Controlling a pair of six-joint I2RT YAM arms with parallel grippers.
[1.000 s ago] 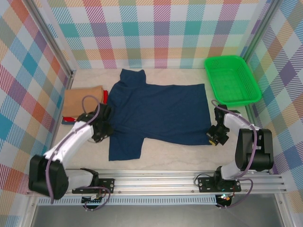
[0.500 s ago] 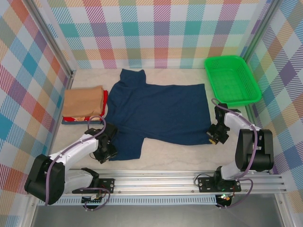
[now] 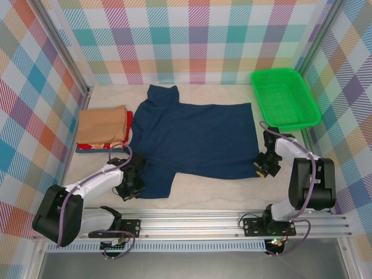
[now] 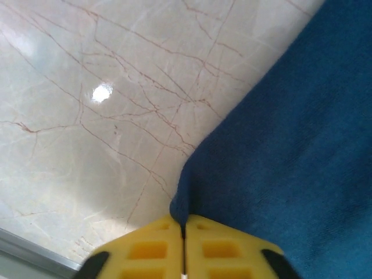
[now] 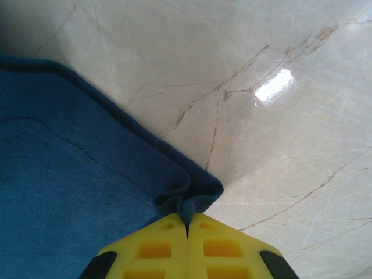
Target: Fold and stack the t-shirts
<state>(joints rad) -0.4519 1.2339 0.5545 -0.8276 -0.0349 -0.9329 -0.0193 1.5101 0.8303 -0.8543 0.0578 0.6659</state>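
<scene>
One dark navy cloth t-shirt (image 3: 192, 136) spread flat across the middle of the pale marble table (image 3: 221, 192). Two grippers, both pinched tight on it: left gripper (image 4: 183, 224) clamping the near sleeve corner, right gripper (image 5: 187, 224) clamping the near hem corner. Off to the left, one stack of three folded shirts (image 3: 103, 125), tan on top, slivers of red and blue underneath. One green plastic basket (image 3: 285, 97) back right.
</scene>
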